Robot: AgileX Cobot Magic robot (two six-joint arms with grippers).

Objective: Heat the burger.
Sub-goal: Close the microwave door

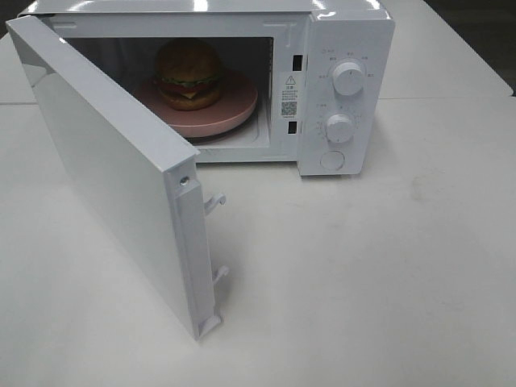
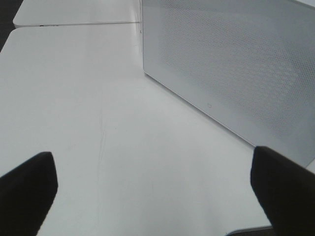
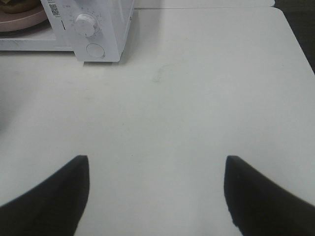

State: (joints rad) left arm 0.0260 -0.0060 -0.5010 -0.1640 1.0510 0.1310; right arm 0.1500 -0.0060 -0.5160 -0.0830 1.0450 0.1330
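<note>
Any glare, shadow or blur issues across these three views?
Exterior high: ceiling-light glare on the microwave top, burger dim in shadow inside but readable. Left wrist: door evenly lit, left tool fingertips black, soft-edged. Right wrist: flat light, right tool fingertips featureless dark blurs, table sharp.

The burger (image 1: pixel 188 71) has a brown bun, green lettuce and yellow cheese; the plate (image 1: pixel 232 113) is pink, the microwave (image 1: pixel 364 39) white, its door (image 2: pixel 236 59) finely dotted, the table (image 1: pixel 387 274) off-white.
</note>
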